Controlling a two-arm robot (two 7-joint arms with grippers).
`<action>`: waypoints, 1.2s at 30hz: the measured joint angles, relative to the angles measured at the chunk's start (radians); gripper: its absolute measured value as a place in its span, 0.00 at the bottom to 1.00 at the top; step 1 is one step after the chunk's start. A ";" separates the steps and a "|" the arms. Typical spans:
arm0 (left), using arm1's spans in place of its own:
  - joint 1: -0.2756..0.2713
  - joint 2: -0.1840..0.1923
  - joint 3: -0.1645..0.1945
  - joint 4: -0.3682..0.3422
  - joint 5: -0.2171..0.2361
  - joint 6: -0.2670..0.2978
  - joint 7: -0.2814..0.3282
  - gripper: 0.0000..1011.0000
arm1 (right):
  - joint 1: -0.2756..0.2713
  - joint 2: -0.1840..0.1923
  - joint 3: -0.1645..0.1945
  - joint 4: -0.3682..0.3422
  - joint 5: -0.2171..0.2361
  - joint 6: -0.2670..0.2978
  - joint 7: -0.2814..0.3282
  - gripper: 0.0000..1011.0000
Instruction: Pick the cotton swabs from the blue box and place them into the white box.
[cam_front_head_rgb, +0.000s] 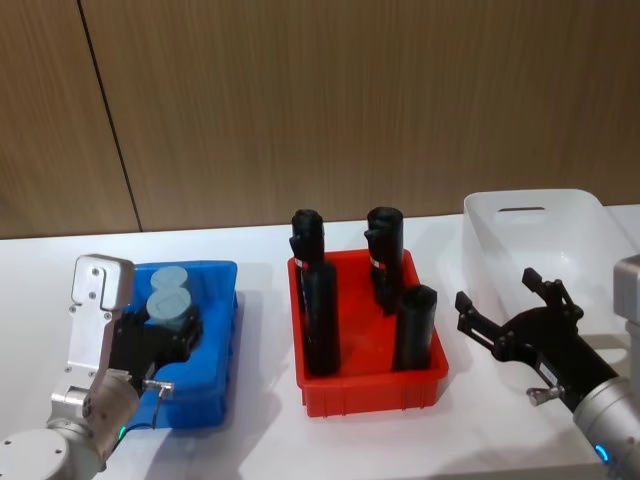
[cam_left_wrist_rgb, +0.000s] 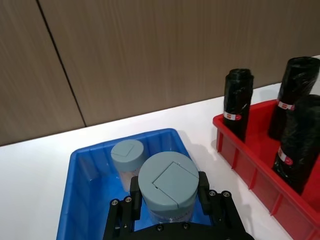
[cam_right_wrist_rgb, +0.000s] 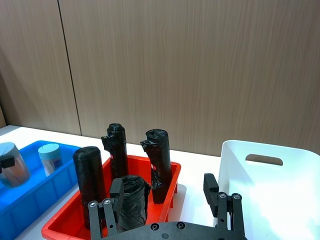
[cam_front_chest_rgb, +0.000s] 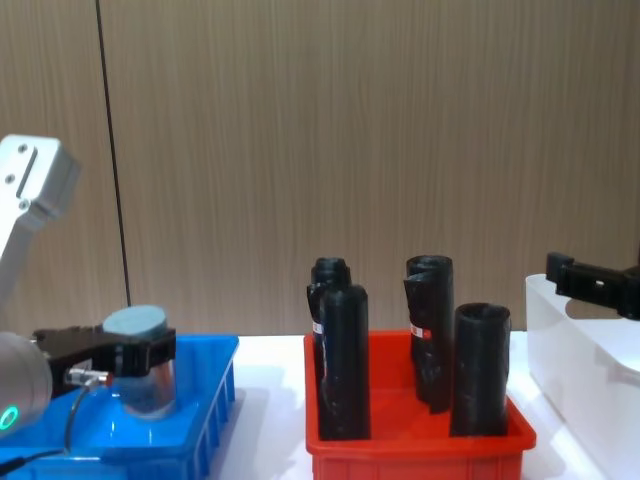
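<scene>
You've got glossy plastic on the blue box (cam_left_wrist_rgb: 75, 200), ribbed down its sides, light bouncing off the rim. The tub of cotton swabs (cam_left_wrist_rgb: 168, 181) in the left gripper (cam_left_wrist_rgb: 169, 194) shows a clear plastic wall under a flat, matt, pale lid. The jaws there look matt black, with small shiny screw heads. Red bin (cam_front_head_rgb: 370, 385): smooth, shiny plastic. Black rolls (cam_front_head_rgb: 320, 320): crinkled film, slightly glossy. The white box (cam_front_head_rgb: 540, 215) is translucent, smooth plastic. Counter (cam_front_head_rgb: 250, 450) smooth and white; the wall (cam_front_head_rgb: 300, 100) behind is matt wood grain.
</scene>
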 joint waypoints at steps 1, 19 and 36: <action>0.000 0.003 -0.002 -0.003 0.002 -0.007 -0.016 0.65 | 0.000 0.000 0.000 0.000 0.000 0.000 0.000 0.99; 0.004 0.021 -0.014 -0.033 -0.004 0.048 -0.117 0.65 | 0.000 0.000 0.000 0.000 0.000 0.000 0.000 0.99; 0.003 0.050 -0.025 -0.052 -0.014 0.084 -0.293 0.65 | 0.000 0.000 0.000 0.000 0.000 0.000 0.000 0.99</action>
